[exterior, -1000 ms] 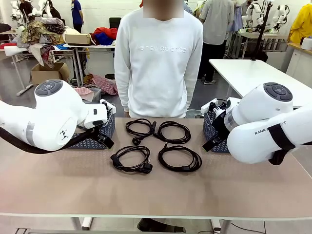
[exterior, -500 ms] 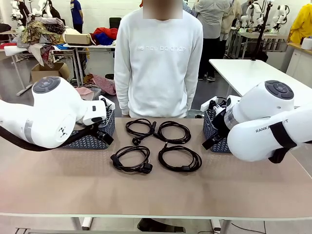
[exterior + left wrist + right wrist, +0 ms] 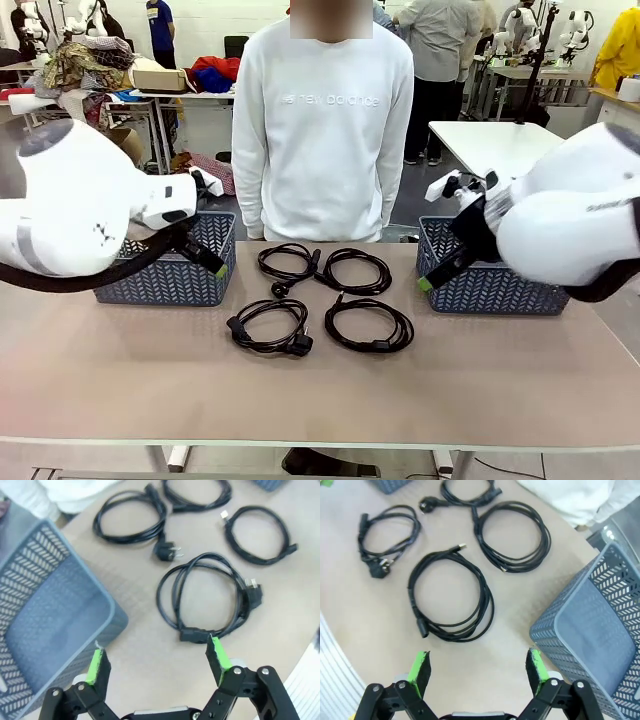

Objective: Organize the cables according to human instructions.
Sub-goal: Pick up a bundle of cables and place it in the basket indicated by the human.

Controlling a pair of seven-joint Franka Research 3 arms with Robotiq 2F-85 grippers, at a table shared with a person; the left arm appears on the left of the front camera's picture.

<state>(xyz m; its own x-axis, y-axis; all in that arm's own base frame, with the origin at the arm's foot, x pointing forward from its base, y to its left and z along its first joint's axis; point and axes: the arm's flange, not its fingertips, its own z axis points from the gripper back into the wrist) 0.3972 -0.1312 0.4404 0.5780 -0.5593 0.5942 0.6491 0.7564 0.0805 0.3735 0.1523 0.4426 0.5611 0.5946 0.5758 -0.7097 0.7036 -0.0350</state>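
Four coiled black cables lie in a two-by-two group mid-table: far left (image 3: 281,289), far right (image 3: 355,252), near left (image 3: 240,324), near right (image 3: 401,326). My left gripper (image 3: 212,263) hangs open above the left basket's right end, nothing between its fingers. In the left wrist view its gripper (image 3: 156,658) hovers open over the table, with the near-left cable (image 3: 192,635) just ahead. My right gripper (image 3: 432,277) stands open and bare at the right basket's left end. Seen from the right wrist, that gripper (image 3: 477,662) hovers open short of the near-right cable (image 3: 423,628).
A grey-blue woven basket (image 3: 170,287) stands at the table's left and another (image 3: 492,292) at its right; each also shows in its wrist view, left basket (image 3: 107,602) and right basket (image 3: 560,615). A person in a white sweatshirt (image 3: 322,120) stands at the far edge.
Both arms have risen and swung outward, uncovering the two baskets. Both grippers stayed open. The cables have not moved.
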